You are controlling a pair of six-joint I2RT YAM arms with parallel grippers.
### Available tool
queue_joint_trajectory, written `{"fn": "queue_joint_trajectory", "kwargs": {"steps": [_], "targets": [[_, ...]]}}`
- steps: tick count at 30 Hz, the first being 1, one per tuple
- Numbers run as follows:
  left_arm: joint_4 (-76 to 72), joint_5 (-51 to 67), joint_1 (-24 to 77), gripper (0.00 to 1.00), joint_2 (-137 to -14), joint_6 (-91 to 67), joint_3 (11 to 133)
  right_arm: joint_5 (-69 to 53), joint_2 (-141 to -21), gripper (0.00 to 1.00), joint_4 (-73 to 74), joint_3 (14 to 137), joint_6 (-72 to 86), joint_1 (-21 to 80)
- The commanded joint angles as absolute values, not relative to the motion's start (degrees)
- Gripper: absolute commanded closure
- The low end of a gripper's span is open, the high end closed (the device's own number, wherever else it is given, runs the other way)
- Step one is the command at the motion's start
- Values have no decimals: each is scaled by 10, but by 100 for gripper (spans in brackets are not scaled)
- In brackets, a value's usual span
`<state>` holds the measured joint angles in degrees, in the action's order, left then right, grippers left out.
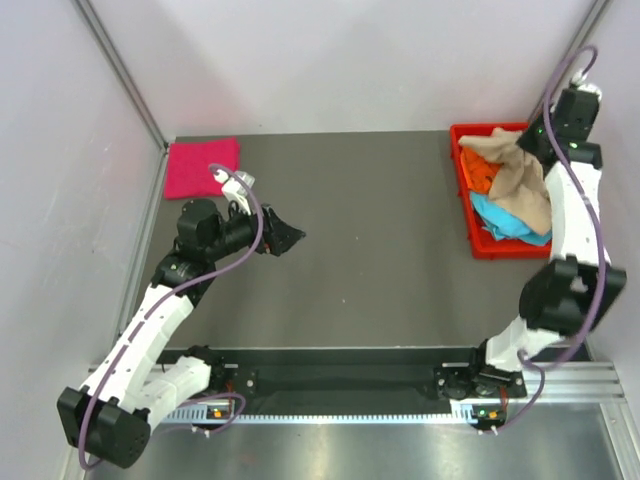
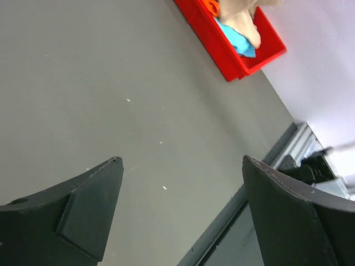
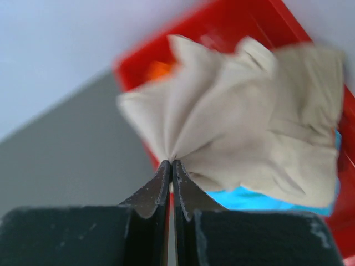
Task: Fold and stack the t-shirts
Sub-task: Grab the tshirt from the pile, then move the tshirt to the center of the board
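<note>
four t-shirts [image 1: 520, 185], one tray [image 1: 478, 243], two arms [image 1: 160, 320]

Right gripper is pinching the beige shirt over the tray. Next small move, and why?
Probably raise the right gripper and draw it toward the bare table. Its jaws are shut on a bunched fold of the beige t-shirt, which hangs over the red tray and the light blue t-shirt. The left gripper is open and holds nothing, so it could help spread the shirt.
</note>
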<state>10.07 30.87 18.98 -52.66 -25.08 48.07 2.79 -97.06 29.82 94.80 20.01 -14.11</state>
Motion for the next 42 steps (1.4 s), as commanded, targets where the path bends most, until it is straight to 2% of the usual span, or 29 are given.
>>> {"fn": "queue_joint_trajectory", "kwargs": {"steps": [1,5,12,15,16,17,18,22,25,26,29,33,40,42], "targets": [[82,287,175,8,-522,-251,475,-107,-792,100,301,1015,194,-98],[108,175,167,8,-499,-245,479,-183,-676,100,247,951,261,4],[197,-30,167,7,-469,-252,506,-181,-520,100,78,569,392,189],[209,-12,167,6,-451,-264,500,-164,-533,100,62,467,399,262],[220,-4,167,6,-452,-268,499,-158,-542,98,48,444,401,298],[223,0,167,6,-453,-272,497,-160,-554,91,41,426,398,314],[225,23,167,7,-455,-275,491,-157,-568,74,48,414,393,329],[223,178,169,9,-498,-254,476,-65,-592,57,191,440,353,362],[216,215,195,15,-559,-263,475,42,-543,43,268,466,362,351],[208,202,212,16,-583,-265,479,111,-533,42,293,472,373,347],[177,128,305,16,-640,-269,499,218,-496,38,376,470,434,331],[122,123,410,12,-746,-271,537,180,-428,37,396,412,478,288],[96,100,480,12,-923,-260,606,186,-374,36,441,404,490,266],[98,91,483,22,-956,-264,619,190,-362,35,444,408,483,265]]}}
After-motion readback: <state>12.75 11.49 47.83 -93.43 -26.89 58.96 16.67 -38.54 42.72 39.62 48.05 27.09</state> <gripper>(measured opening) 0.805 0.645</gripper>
